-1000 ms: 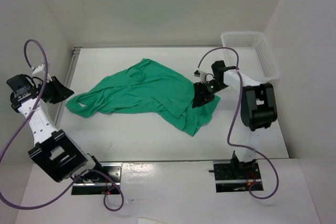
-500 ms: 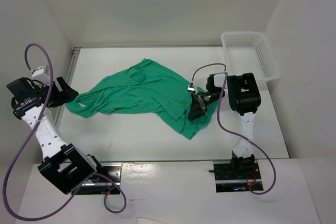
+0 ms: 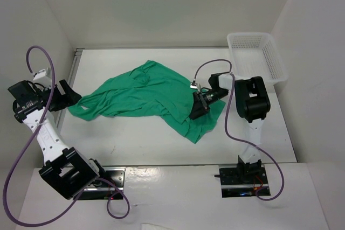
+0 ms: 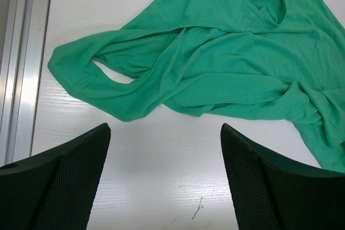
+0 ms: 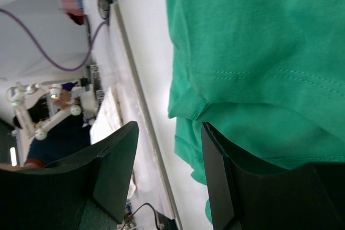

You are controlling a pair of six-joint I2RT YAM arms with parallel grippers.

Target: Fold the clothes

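The clothes are one green T-shirt (image 3: 145,92) lying crumpled across the middle of the white table. My left gripper (image 3: 63,96) hovers just left of its left sleeve. In the left wrist view the left gripper (image 4: 161,127) is wide open over bare table, with the T-shirt (image 4: 226,57) spread beyond the fingertips. My right gripper (image 3: 197,110) sits low over the shirt's right lower part. In the right wrist view the right gripper (image 5: 170,125) has its jaws apart, with a hem of the T-shirt (image 5: 259,52) just past the tips and nothing pinched.
A white mesh basket (image 3: 257,52) stands at the back right corner. A metal rail (image 4: 21,52) runs along the table's left edge, close to my left gripper. White walls close in the table on three sides.
The left gripper has opened. The right gripper has slid left and nearer across the shirt, and the shirt's lower right flap has shifted a little leftward.
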